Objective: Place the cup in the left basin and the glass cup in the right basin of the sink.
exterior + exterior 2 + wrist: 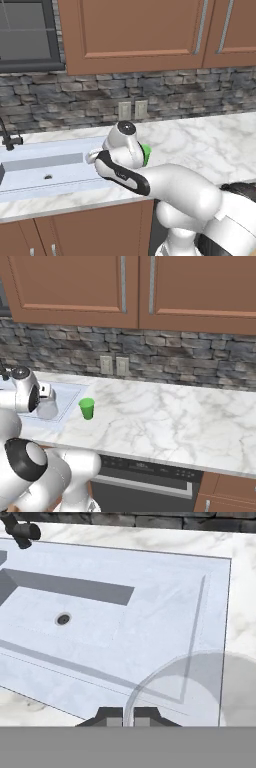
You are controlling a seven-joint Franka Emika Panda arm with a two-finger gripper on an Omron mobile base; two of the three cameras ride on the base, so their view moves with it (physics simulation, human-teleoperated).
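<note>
Hand view: your gripper (128,716) clamped on rim of translucent pale grey glass tumbler (200,689), held over right end of pale bluish-white double sink (165,587). Right basin (90,637), dark drain hole (63,618), sits left of tumbler. Right base view: small bright green cup (87,408) stands upright on marble counter (170,416), just beside sink rim.

The glass cup (48,406) sits over the sink's (150,577) right edge, above the right basin (90,632). The cup (87,408) stands on the table (165,416) just right of the sink. The tap (7,136) rises behind the basin.
</note>
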